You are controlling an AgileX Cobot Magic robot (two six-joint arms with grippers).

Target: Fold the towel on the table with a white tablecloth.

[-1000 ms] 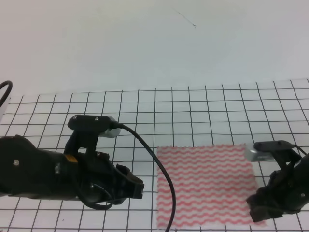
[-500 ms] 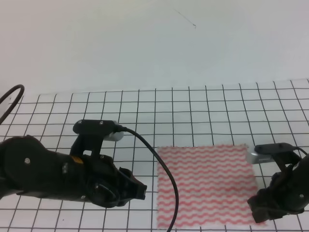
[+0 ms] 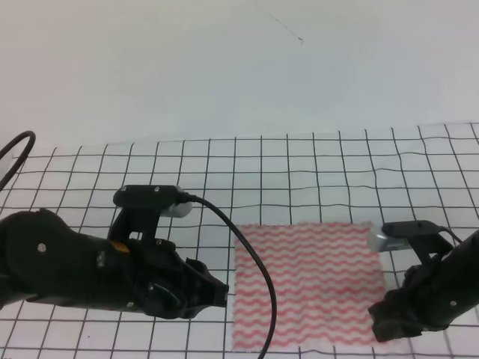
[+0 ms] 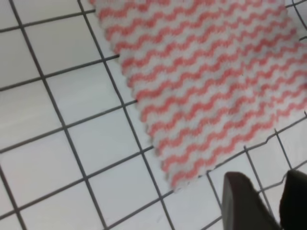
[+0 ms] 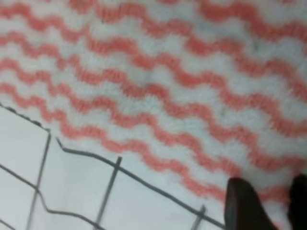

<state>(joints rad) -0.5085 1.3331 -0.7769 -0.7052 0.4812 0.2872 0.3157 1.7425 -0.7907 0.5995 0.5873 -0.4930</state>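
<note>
White tablecloth (image 3: 314,161) with a thin black grid covers the table (image 3: 67,161) up to a plain pale wall behind. On it, right of centre and toward the near edge, lies the towel (image 3: 303,280), a thin cloth with red-pink wavy stripes, spread flat and unfolded. Left pincer (image 3: 213,292) sits low over the tablecloth just beside the towel's left edge, with a black cable looping over that edge. In the left wrist view its two dark fingertips (image 4: 240,196) stand a narrow gap apart over bare grid near a towel corner, holding nothing. Right pincer (image 3: 389,325) is at the towel's near right corner. In the right wrist view its fingertips (image 5: 244,201) are slightly parted right at the striped cloth; whether they pinch it cannot be told.
</note>
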